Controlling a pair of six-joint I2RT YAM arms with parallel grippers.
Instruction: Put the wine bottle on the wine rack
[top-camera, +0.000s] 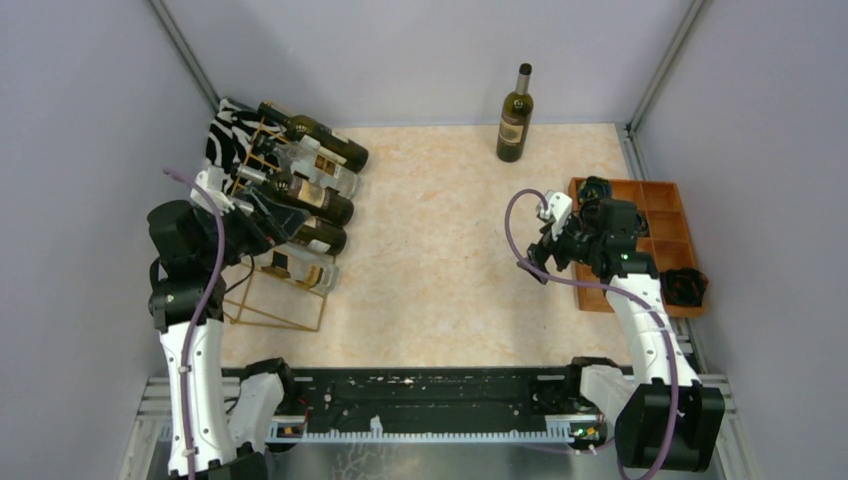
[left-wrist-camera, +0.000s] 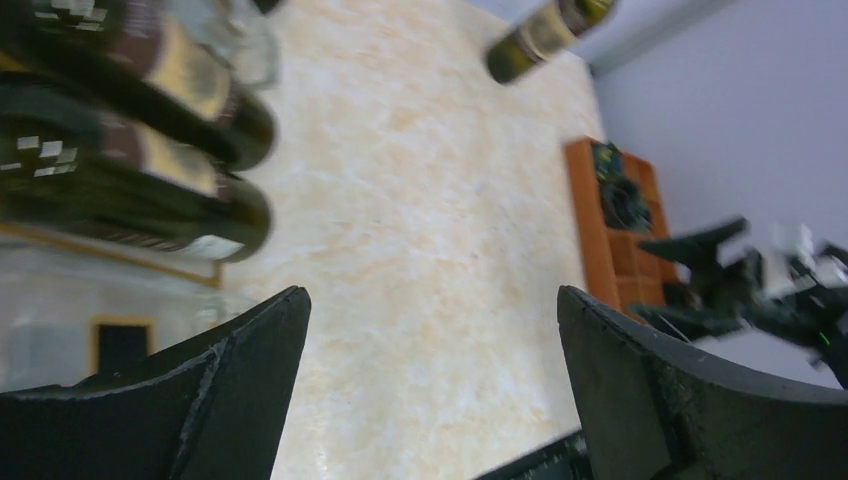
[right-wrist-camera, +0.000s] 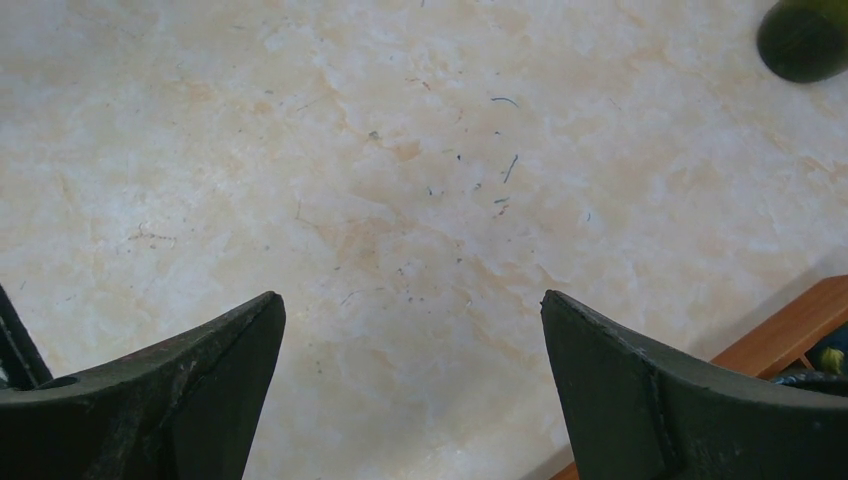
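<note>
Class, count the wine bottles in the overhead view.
6: one dark green glass wine bottle upright at the far edge; five lying in the gold wire wine rack; left arm may hide more.

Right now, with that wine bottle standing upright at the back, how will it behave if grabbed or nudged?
The wine bottle stands tall on a narrow base, so a push near the neck would probably tip it. Its glossy dark glass likely makes it rigid, slippery and breakable.
</note>
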